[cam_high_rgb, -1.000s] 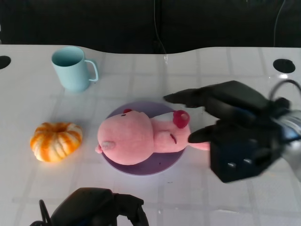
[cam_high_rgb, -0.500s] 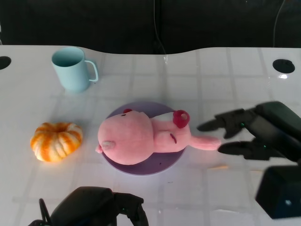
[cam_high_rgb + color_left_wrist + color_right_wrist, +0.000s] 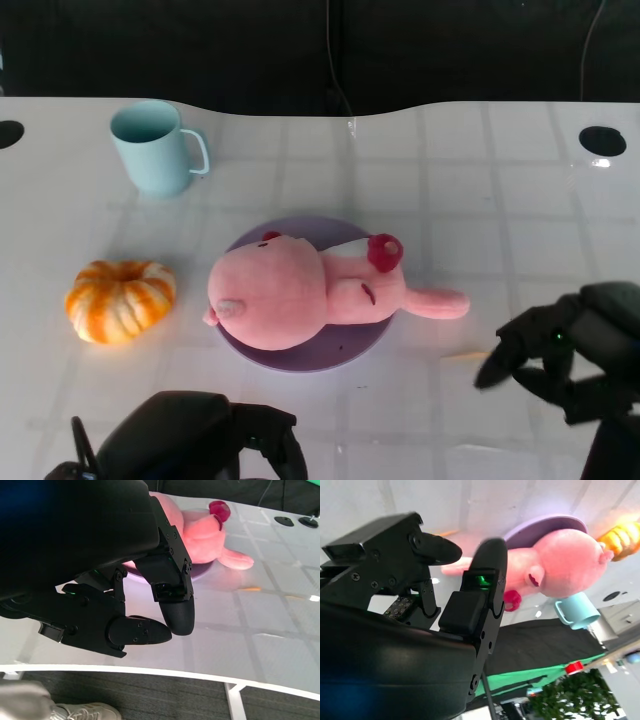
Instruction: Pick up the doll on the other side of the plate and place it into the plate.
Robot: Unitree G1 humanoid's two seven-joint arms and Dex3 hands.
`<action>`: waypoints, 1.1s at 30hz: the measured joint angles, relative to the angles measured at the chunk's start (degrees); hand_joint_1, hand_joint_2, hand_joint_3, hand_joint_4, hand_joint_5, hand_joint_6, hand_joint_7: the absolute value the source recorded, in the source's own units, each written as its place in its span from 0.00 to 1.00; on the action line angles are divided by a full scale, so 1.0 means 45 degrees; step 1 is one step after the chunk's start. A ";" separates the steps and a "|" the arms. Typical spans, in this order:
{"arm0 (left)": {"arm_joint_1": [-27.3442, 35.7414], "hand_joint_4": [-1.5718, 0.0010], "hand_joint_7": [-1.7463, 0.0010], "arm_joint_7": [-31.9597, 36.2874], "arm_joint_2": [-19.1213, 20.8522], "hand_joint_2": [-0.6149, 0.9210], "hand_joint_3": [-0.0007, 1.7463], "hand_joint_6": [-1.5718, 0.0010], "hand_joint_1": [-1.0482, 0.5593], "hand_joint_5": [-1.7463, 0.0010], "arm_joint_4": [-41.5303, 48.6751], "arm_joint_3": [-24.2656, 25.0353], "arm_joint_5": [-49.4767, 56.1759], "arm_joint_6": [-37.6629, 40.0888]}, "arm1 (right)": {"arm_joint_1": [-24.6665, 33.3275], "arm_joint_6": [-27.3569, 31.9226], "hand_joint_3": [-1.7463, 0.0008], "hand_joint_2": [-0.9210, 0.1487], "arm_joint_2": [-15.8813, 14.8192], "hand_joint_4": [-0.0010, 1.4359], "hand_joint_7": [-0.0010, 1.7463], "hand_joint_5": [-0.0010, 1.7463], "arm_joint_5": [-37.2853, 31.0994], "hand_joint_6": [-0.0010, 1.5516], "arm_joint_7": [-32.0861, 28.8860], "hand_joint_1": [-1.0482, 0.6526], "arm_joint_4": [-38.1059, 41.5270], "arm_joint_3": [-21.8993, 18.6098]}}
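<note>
A pink doll (image 3: 300, 290) lies on a purple plate (image 3: 340, 350) on a white desk (image 3: 480, 180).

The doll's body rests on the plate, one limb trailing off the rim toward the right hand (image 3: 570, 360). That hand is near the doll, apart from it, fingers nearly closed and empty. The left hand (image 3: 190, 445) (partly cut off at the desk's near edge) seems curled on nothing. A pumpkin (image 3: 120, 298) and a blue mug (image 3: 155, 145) stand nearby.

Doll (image 3: 300, 290) soft pink plush; plate (image 3: 352, 343) smooth matt purple; table (image 3: 450, 180) glossy white; mug (image 3: 152, 147) smooth plastic-looking.
</note>
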 measured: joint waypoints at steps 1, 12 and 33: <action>0.0000 0.52 0.54 -0.0002 0.0009 1.00 0.19 0.49 0.47 0.31 0.0000 0.0009 -0.0006 -0.0002 | 0.0205 0.0048 0.31 0.52 0.0000 0.65 0.67 0.94 -0.0016 0.61 -0.0002 0.64 -0.0194 -0.0020; -0.0019 0.53 0.55 -0.0010 0.0132 1.00 0.19 0.49 0.47 0.30 0.0141 0.0126 -0.0232 -0.0145 | 0.0713 0.0272 0.31 0.55 0.0180 0.62 0.78 1.00 -0.0452 0.55 -0.0459 0.66 0.0076 0.0020; 0.0040 0.55 0.55 0.0013 0.0145 1.00 0.22 0.48 0.47 0.27 0.0589 0.0520 -0.0416 -0.0976 | 0.0121 0.0192 0.36 0.50 0.0453 0.62 0.76 0.99 -0.0965 0.56 -0.0892 0.63 0.1367 0.0744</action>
